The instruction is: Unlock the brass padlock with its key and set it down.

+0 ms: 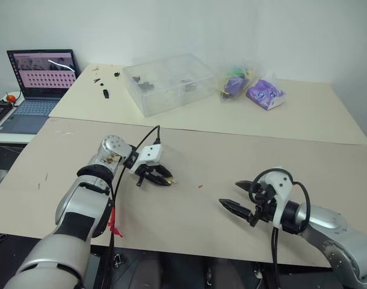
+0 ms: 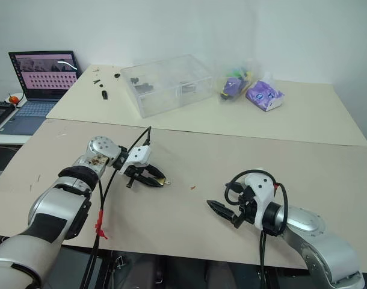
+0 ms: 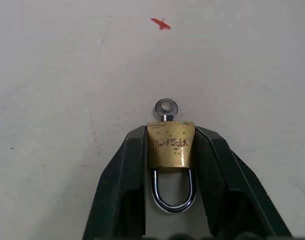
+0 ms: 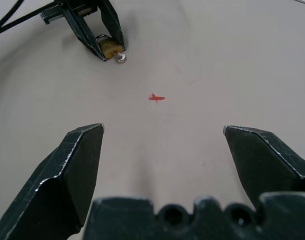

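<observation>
One clear plastic box (image 1: 169, 83), small dark parts inside

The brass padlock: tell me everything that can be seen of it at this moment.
The brass padlock is a small squarish gold-yellow body with stamped lettering and a thin silver shackle, which looks closed. The left hand is shut on it, one black finger on each side, shackle pointing back toward the wrist. The key sits in its far end, the round silver head sticking out. It is held just over the beige table.

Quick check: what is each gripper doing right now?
Left gripper: shut on the brass padlock, key in it.
Right gripper: open, holding nothing.
</observation>
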Controlling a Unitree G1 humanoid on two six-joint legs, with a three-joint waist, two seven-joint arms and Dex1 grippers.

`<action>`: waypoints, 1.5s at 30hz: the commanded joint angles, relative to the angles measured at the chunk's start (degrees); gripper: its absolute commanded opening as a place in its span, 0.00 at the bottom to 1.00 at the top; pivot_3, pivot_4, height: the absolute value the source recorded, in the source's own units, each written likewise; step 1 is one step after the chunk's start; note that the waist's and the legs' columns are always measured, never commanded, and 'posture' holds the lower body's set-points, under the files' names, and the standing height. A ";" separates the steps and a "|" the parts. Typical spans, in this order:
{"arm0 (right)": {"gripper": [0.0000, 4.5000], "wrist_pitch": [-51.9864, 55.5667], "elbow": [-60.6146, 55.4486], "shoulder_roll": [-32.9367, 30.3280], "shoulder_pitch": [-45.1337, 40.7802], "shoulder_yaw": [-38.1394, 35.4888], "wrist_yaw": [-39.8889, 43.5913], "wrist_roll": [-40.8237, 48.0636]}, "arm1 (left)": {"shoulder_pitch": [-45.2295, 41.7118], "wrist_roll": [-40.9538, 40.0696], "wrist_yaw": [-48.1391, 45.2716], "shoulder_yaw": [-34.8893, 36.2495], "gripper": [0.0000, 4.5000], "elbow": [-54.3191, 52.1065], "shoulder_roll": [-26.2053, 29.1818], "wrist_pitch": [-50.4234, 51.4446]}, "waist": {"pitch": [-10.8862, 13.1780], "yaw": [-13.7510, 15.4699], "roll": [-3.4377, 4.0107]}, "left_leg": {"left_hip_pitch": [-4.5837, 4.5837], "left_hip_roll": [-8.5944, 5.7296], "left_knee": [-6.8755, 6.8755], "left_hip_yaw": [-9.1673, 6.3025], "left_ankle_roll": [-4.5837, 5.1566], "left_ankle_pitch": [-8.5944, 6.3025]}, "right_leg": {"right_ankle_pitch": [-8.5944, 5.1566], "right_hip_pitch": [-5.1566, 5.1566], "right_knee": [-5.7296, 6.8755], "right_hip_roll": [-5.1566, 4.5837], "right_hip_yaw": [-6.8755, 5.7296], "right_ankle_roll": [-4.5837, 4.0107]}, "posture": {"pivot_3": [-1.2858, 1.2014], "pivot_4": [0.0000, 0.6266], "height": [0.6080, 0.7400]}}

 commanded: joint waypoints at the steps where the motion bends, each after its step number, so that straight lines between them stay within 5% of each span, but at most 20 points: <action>1: 1.00 -1.69 -0.32 0.68 -2.58 0.15 -1.15 -1.70 | -2.83 -2.71 0.58 4.01 0.29 -3.41 0.90 3.84 | 0.00 -0.10 0.00 | 0.01 0.00 0.00 0.00 0.00 0.00 | 0.00 0.00 0.02 0.00 0.00 0.00 | 0.52 0.24 0.90; 9: 1.00 -6.56 0.96 -3.61 -10.30 9.12 -2.88 -16.22 | 1.56 -11.96 -1.52 4.44 0.29 -26.75 9.41 21.19 | 0.01 -1.96 0.00 | -0.23 0.02 0.01 -0.03 0.01 0.01 | 0.01 -0.24 0.06 0.05 0.06 -0.03 | 0.52 0.24 0.90; 15: 1.00 -37.13 8.58 -11.73 -21.20 24.73 -5.19 -49.17 | 8.19 -17.45 -1.52 2.67 0.29 -45.33 15.36 32.31 | 0.03 -2.83 0.03 | -0.21 0.03 0.00 -0.01 0.01 0.01 | -0.13 -0.36 0.20 0.06 0.06 -0.01 | 0.52 0.24 0.90; 21: 1.00 -60.42 17.91 -8.42 -26.81 31.68 -14.25 -67.23 | 10.00 -17.32 -0.23 3.70 0.29 -50.93 14.84 35.79 | 0.03 -2.52 0.03 | -0.17 0.06 0.00 -0.02 -0.02 0.04 | -0.13 -0.33 0.23 0.13 0.04 -0.02 | 0.52 0.24 0.90; 31: 1.00 -73.21 27.11 0.43 -31.47 31.23 -19.31 -74.81 | 12.44 -19.24 2.27 3.77 0.29 -59.98 14.02 40.24 | 0.03 -2.78 0.02 | -0.10 0.02 0.02 0.03 -0.01 0.07 | -0.09 -0.27 0.27 0.13 0.15 0.01 | 0.52 0.24 0.90; 45: 1.00 -76.13 27.77 2.41 -32.30 28.19 -21.59 -79.41 | 13.93 -20.70 2.74 3.39 0.29 -63.87 14.57 43.18 | 0.03 -2.78 0.02 | 0.06 0.04 0.02 0.04 0.00 0.07 | -0.10 -0.17 0.32 0.14 0.18 -0.05 | 0.52 0.24 0.90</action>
